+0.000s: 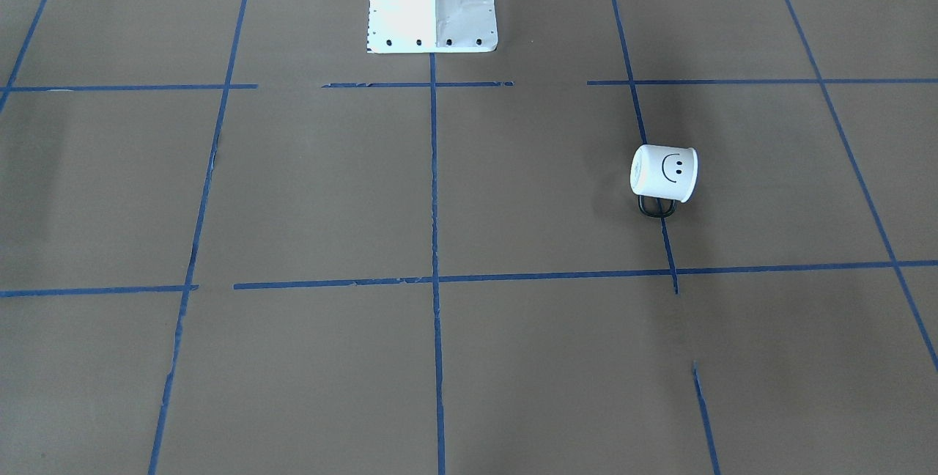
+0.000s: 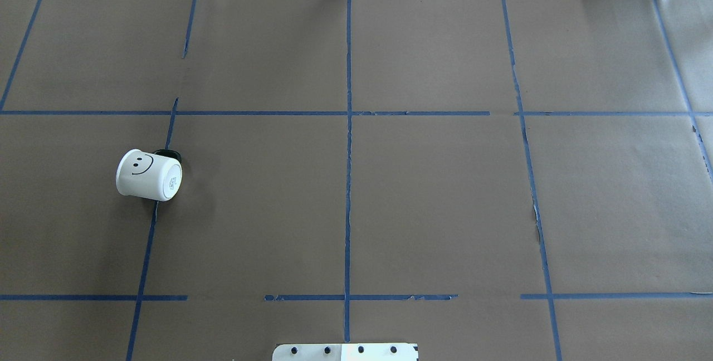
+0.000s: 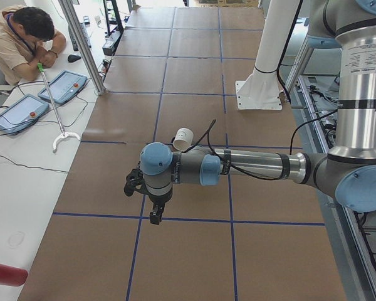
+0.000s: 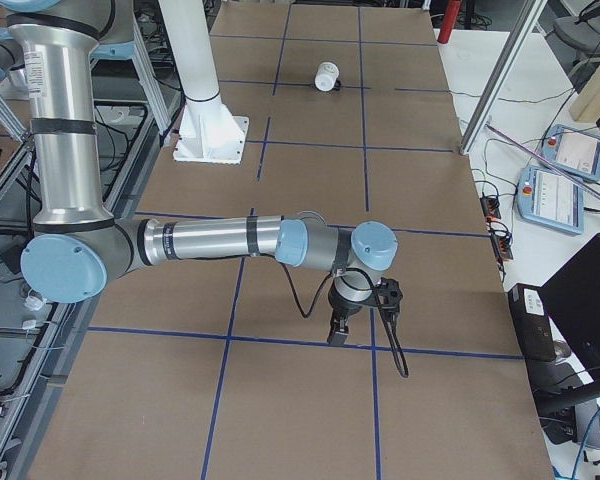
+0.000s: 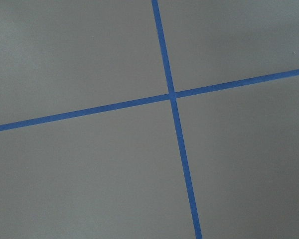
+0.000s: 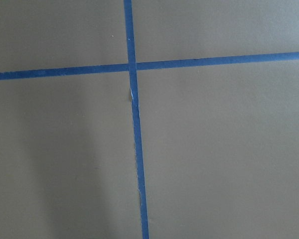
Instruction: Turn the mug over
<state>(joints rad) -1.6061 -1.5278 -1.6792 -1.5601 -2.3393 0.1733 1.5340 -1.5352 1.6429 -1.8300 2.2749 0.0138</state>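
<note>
The white mug [image 2: 149, 175] with a black smiley face lies on its side on the brown paper on the robot's left half of the table. Its base faces the table's middle and its black handle [image 2: 167, 154] points away from the robot. It also shows in the front view [image 1: 663, 173], the left side view [image 3: 183, 138] and the right side view [image 4: 326, 75]. My left gripper [image 3: 155, 216] hangs over the table end, short of the mug. My right gripper [image 4: 338, 335] hangs far from it at the other end. I cannot tell whether either is open or shut.
The white robot base [image 1: 431, 2] stands at the table's rear middle. Blue tape lines [image 2: 348, 155] grid the brown paper. A seated operator [image 3: 22, 37] and tablets [image 3: 62, 86] are at a side bench; both wrist views show only paper and tape.
</note>
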